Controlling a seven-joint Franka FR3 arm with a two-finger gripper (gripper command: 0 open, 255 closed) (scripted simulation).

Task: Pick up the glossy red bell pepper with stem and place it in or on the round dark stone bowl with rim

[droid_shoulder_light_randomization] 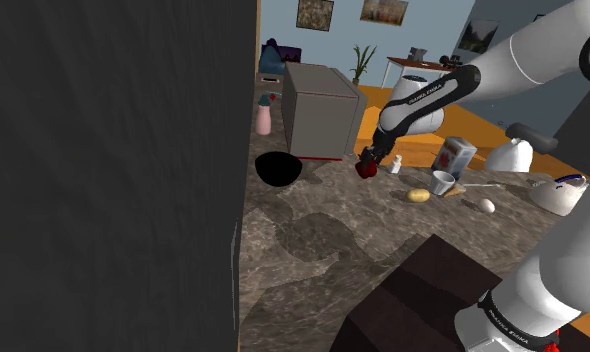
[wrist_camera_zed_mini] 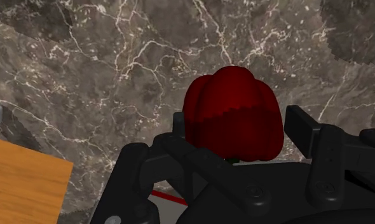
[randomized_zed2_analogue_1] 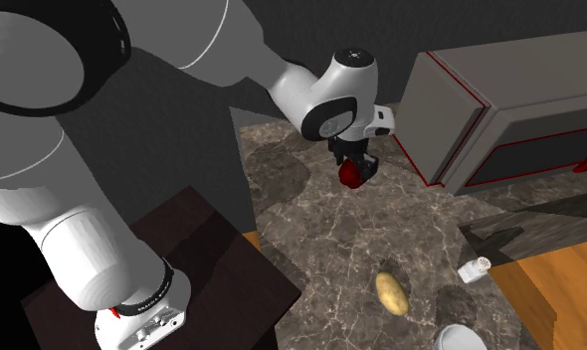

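Aloft: red bell pepper (wrist_camera_zed_mini: 234, 108) hung above the counter (droid_shoulder_light_randomization: 323, 250).
Grip: end effector (droid_shoulder_light_randomization: 367, 162) clenched it, bound for dark bowl (droid_shoulder_light_randomization: 279, 169).

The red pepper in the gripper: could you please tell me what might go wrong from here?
1. The pepper is rounded and hangs above the counter, clasped by its sides in the gripper; it might slip during the move.
2. The dark bowl sits close to the grey box and the pink bottle, so the arm may bump them on the way.
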